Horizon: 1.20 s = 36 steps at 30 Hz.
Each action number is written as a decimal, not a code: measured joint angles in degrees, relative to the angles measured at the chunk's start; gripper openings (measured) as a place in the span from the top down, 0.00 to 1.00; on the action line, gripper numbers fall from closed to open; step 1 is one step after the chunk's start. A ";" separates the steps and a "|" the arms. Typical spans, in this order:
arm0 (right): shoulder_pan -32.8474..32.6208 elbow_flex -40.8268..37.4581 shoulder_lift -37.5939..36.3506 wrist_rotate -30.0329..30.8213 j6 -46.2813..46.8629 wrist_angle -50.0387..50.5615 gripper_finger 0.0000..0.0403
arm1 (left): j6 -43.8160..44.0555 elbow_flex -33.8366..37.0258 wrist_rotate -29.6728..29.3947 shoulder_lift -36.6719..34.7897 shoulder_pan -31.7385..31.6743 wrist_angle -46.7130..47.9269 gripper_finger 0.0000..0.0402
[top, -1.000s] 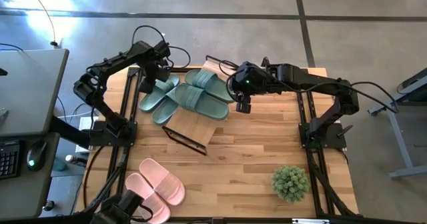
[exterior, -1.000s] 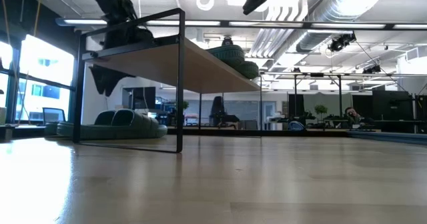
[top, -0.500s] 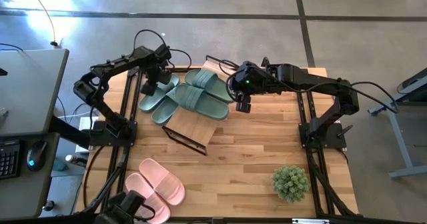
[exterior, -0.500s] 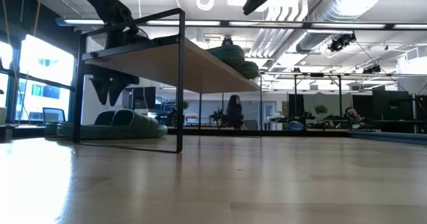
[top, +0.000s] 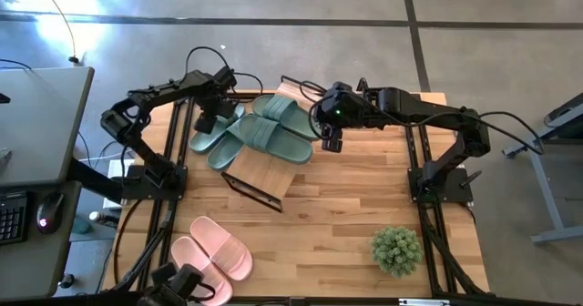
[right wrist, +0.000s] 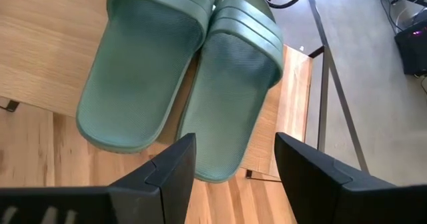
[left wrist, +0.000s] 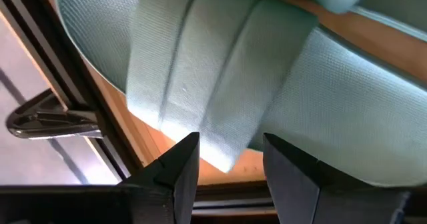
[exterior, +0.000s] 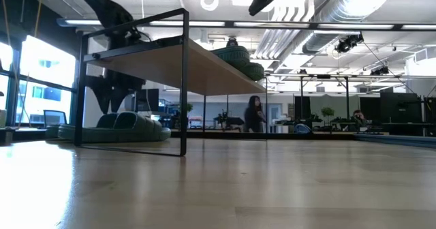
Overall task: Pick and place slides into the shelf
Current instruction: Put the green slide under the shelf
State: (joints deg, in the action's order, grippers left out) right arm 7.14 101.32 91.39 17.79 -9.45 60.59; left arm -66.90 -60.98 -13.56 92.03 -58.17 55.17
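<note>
The left arm reaches in from the counter's (top: 355,206) left edge toward its far left corner, elbow raised, and its left gripper (top: 208,119) hangs just above the strap end of the green slides lying there. Its fingers (left wrist: 180,167) stand apart with nothing between them; the ribbed strap of a green slide (left wrist: 220,77) sits right in front of them. The right arm stretches from the right side across the far part of the counter, and its right gripper (top: 332,140) hovers at the right end of the shelf (top: 264,174), fingers (right wrist: 173,164) open and empty.

4 green slides show: 2 (top: 278,128) side by side on the shelf's bamboo top, 2 (top: 214,133) on the counter at the shelf's left. 2 pink slides (top: 214,251) lie at the near left. 1 potted plant (top: 396,249) stands at the near right.
</note>
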 joint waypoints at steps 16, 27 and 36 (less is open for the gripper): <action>0.00 0.00 0.00 0.10 0.00 -0.02 0.52 | 2.69 3.57 -4.01 0.00 0.50 -6.54 0.63; -0.01 0.00 0.00 0.08 0.00 -0.04 0.52 | 7.93 3.79 -5.77 0.00 0.44 -10.43 0.84; 0.00 0.00 0.00 0.05 0.00 -0.04 0.52 | 11.08 3.77 -4.86 -0.14 0.39 -10.09 0.97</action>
State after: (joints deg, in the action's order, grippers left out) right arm 7.14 101.32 91.39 17.85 -9.45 60.55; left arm -55.82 -57.21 -18.42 91.89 -57.78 45.08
